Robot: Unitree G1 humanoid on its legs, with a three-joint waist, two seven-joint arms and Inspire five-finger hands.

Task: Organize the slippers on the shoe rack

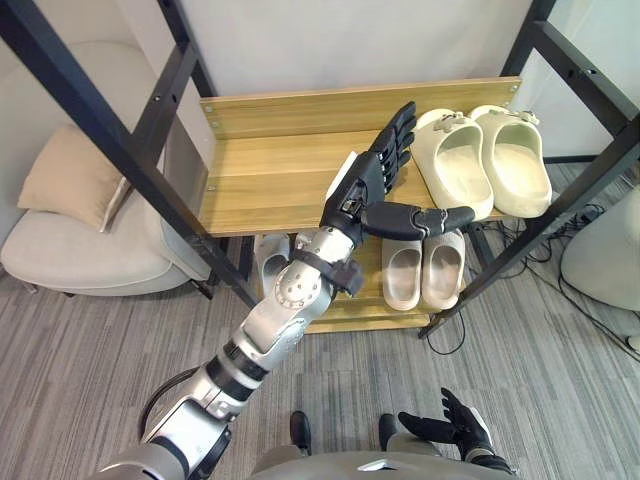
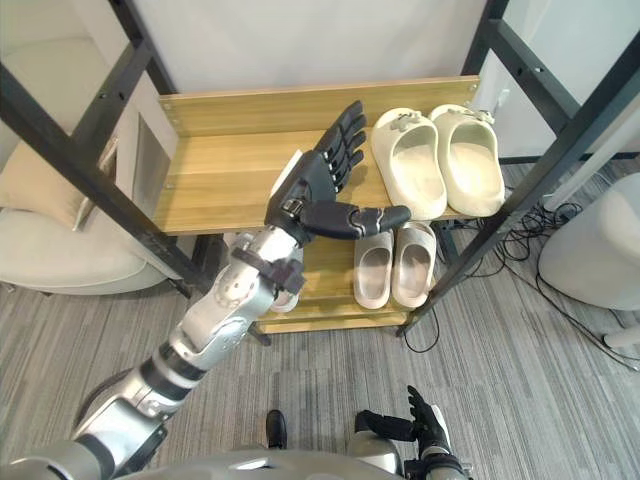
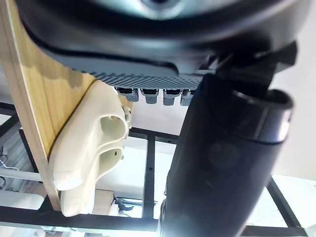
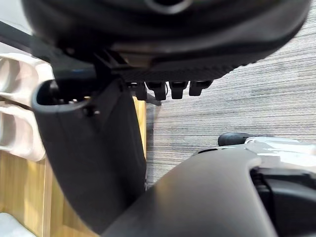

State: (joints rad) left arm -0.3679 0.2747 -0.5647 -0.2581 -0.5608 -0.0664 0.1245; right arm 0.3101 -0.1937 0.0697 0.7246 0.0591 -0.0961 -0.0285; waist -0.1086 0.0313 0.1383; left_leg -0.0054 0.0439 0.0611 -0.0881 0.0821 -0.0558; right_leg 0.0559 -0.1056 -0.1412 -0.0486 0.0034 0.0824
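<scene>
A cream pair of slippers stands side by side at the right end of the wooden rack's top shelf. A smaller beige pair sits on the lower shelf below them. My left hand is stretched over the top shelf just left of the cream pair, open, fingers straight, thumb pointing toward the slippers, holding nothing. In the left wrist view a cream slipper lies on the shelf just past the fingers. My right hand hangs low near the floor, open and holding nothing.
A grey slipper shows on the lower shelf at the left, partly behind my arm. Black frame bars cross on both sides of the rack. A pale armchair with a cushion stands left. Cables lie on the floor at right.
</scene>
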